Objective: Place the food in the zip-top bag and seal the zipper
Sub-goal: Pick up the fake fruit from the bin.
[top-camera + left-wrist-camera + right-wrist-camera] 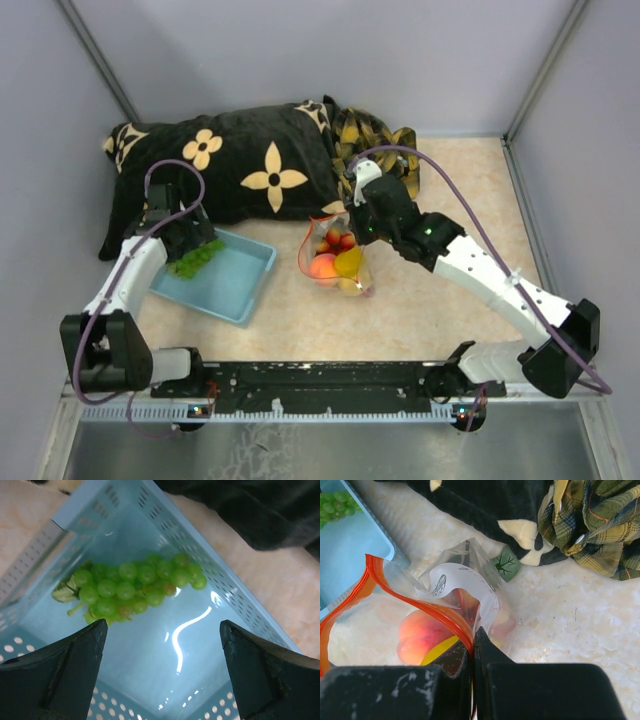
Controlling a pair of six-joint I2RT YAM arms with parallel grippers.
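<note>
The blue basket (pixel 240 282) has the bag (pixel 465 580) just to its right, and there my right gripper (pixel 473 641) pinches the zipper (pixel 420 601). Inside the basket, the green grapes (pixel 135 582) lie directly below my left gripper (pixel 162 630). Its fingers (pixel 65 665) are spread wide, and the bunch runs from one finger toward the other.

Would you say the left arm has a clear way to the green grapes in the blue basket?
Probably yes: the left gripper hangs open just above the grapes, which lie uncovered in the basket, with nothing between. The basket's wall close by may crowd one finger.
</note>
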